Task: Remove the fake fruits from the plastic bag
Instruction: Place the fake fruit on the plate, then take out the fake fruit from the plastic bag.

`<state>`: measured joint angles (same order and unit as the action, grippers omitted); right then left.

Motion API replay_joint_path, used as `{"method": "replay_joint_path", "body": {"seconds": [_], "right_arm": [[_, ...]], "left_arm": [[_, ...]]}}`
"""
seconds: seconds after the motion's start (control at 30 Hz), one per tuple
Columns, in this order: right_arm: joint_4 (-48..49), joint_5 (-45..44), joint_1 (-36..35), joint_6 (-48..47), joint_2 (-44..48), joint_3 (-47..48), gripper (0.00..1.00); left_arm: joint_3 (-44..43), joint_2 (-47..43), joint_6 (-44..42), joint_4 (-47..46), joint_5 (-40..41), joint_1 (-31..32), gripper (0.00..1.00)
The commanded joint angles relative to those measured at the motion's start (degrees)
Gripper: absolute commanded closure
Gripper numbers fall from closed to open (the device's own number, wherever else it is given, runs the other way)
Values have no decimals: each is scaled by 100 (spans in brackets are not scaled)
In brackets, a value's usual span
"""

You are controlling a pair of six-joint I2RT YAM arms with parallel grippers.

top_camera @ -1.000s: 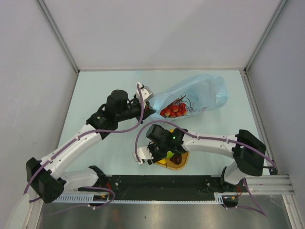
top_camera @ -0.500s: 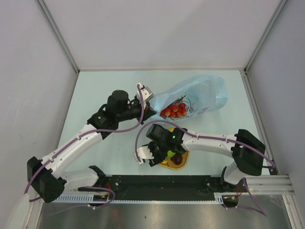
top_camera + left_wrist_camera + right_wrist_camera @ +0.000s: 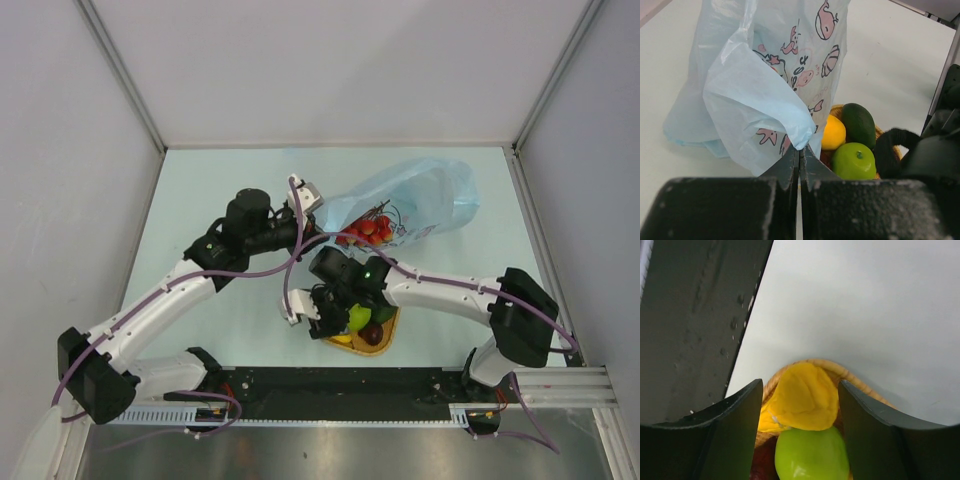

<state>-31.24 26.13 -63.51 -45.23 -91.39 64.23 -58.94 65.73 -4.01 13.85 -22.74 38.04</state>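
Observation:
The pale blue plastic bag lies at the back right, its mouth facing the arms. A bunch of red berries sits inside the mouth. My left gripper is shut on a fold of the bag's edge, pinched at the left gripper's tips. My right gripper hangs open over the woven tray. In the tray lie a green apple, a dented yellow fruit, a lemon, an avocado and a dark plum. The right gripper's fingers stand apart from the apple.
The tray's rim shows just beyond my right fingers. White walls close the table on the left, back and right. A black rail with the arm bases runs along the near edge.
My right gripper has opened wider and lifted slightly over the tray, leaving the dented yellow fruit lying there. The left gripper still pinches the bag's edge.

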Motion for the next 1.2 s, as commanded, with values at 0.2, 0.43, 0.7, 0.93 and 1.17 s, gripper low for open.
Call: {"method": "replay_joint_path", "body": {"seconds": [0.2,0.43,0.7,0.93,1.17], "right_arm": [[-189,1227,1146,2158,1123,1311,35],[-198,1817,2587,2863,2151,1417,42],[-154,904,3634,2599,1600,1400,67],[529,-396,3784,2730,1141,576,75],[1005,-1110,4144,3441,1501,-762,74]], "left_arm": [[-522,10,-618,741,-283,-25,100],[-566,-193,-1241,1339,51,-16,100],[-566,-324,-2084,1779,112,-25,100],[-654,-316,-1999,1560,305,-25,100],[-970,-114,-1480,1235,192,-130,100]]}}
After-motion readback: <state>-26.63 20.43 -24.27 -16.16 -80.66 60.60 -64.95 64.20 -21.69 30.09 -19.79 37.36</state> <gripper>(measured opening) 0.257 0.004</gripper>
